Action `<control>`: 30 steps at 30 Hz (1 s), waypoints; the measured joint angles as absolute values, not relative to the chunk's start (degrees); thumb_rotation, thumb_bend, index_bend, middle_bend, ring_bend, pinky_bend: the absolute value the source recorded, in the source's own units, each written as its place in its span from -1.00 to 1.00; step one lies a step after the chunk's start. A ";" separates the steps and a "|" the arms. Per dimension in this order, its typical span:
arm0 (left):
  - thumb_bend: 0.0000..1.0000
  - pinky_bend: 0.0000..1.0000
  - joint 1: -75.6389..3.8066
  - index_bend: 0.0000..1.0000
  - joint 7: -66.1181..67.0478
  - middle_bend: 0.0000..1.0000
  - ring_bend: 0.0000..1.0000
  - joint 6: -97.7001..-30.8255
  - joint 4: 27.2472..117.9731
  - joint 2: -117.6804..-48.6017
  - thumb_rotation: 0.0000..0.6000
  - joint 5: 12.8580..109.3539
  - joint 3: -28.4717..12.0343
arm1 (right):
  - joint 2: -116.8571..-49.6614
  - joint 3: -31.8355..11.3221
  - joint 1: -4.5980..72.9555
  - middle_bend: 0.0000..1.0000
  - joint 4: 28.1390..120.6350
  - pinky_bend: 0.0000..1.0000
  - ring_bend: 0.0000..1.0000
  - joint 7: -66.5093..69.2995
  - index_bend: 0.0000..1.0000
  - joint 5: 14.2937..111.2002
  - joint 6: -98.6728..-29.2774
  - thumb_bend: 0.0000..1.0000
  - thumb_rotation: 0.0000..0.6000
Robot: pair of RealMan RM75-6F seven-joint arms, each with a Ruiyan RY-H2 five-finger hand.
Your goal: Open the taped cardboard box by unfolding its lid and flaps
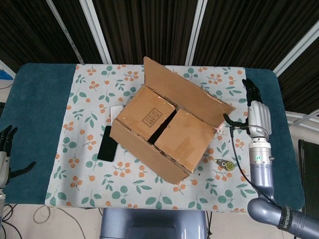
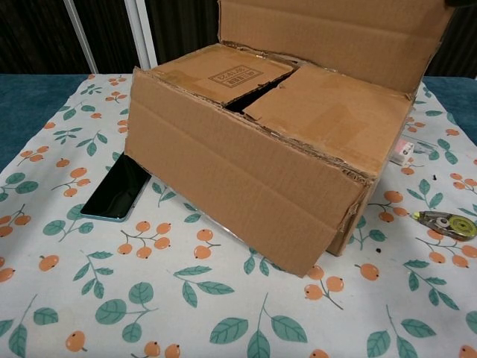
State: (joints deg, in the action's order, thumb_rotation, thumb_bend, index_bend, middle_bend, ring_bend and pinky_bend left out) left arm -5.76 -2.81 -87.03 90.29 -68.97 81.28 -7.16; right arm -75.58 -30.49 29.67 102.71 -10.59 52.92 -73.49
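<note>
The cardboard box (image 1: 154,137) sits at an angle in the middle of the floral cloth. Its big lid (image 1: 187,94) stands open, tilted back behind the box, and fills the top of the chest view as lid (image 2: 328,37). Two inner flaps (image 2: 298,112) lie flat over the top with a dark gap between them. My right hand (image 1: 256,113) hovers off the lid's right corner, fingers stretched out and thumb reaching toward that corner, holding nothing. Far left, over the table's blue end, my left hand (image 1: 5,149) hangs with fingers apart and empty.
A black phone (image 1: 107,143) lies against the box's left side, with a white card (image 1: 116,110) just behind it. A small tape dispenser (image 1: 226,165) sits on the cloth right of the box. A small pink-white item (image 2: 403,149) lies near the box's right rear corner.
</note>
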 measured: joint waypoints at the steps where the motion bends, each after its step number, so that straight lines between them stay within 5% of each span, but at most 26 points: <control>1: -0.98 -1.00 -5.76 -1.00 -2.80 -1.00 -1.00 -87.07 90.30 -68.97 1.00 81.28 -7.17 | -75.49 -30.75 30.00 -1.00 102.11 -0.55 -1.00 -10.70 -1.00 52.29 -73.24 -0.43 1.00; 17: -0.98 -1.00 -5.69 -1.00 -2.70 -1.00 -1.00 -86.96 90.68 -68.84 1.00 81.01 -7.17 | -73.82 -31.97 33.37 -1.00 96.54 -0.55 -1.00 -10.09 -1.00 47.83 -69.57 -0.43 1.00; 30: -0.98 -1.00 -5.89 -1.00 -2.55 -1.00 -1.00 -86.57 90.67 -68.48 1.00 81.61 -6.80 | -67.09 -23.05 24.44 -1.00 101.49 -0.55 -1.00 -5.67 -1.00 61.98 -73.84 -0.43 1.00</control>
